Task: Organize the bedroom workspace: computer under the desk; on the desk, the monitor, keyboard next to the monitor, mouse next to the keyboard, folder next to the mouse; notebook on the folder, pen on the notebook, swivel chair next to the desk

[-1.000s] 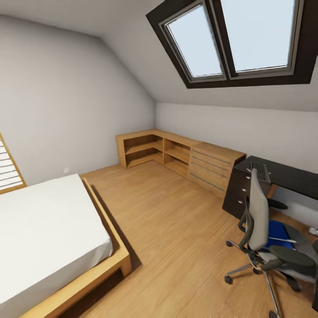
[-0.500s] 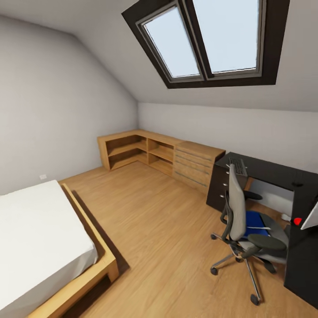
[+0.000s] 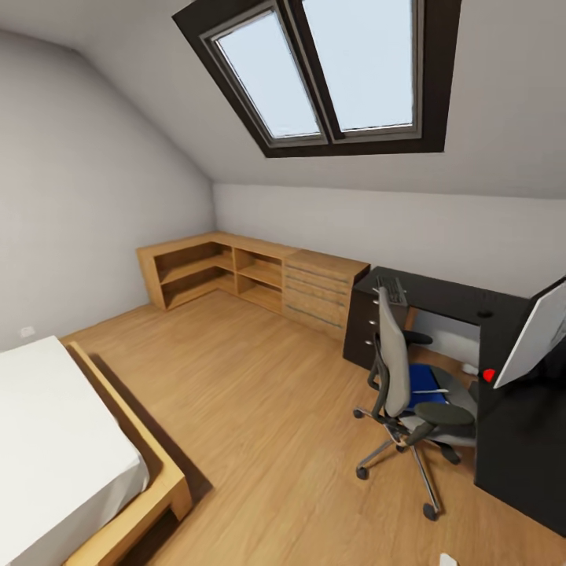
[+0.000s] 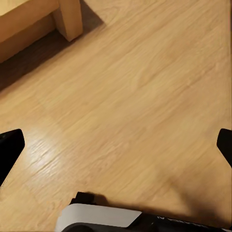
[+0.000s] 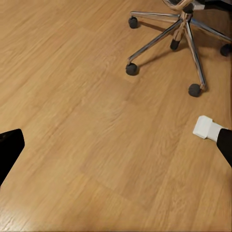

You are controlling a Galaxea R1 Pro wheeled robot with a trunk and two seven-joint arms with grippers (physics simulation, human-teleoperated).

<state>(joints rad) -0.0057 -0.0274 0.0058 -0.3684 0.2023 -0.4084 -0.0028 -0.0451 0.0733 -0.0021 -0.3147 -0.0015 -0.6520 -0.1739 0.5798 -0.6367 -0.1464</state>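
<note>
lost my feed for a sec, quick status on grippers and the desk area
Left gripper, right gripper open, empty, over wood floor. Bright blue folder on grey swivel chair; black keyboard on glossy black desk. Path clear.

Table (image 3: 440,295): glossy black top, black drawer unit with silver knobs. Swivel chair (image 3: 393,362): grey upholstery, black armrests, chrome star base (image 5: 181,34), black castors. Folder (image 3: 424,379) on the seat: bright blue, with a thin white line across it. Keyboard (image 3: 393,289): black, pale key markings. Monitor (image 3: 534,334): silver-white back. Floor (image 3: 267,393): honey-toned wood planks with visible grain. Shelving (image 3: 228,271): light wood. Bed (image 3: 55,456): white cover, light-wood frame. Walls pale grey; skylight (image 3: 322,71) frame dark brown. Claw fingertips (image 4: 10,145) black.
</note>
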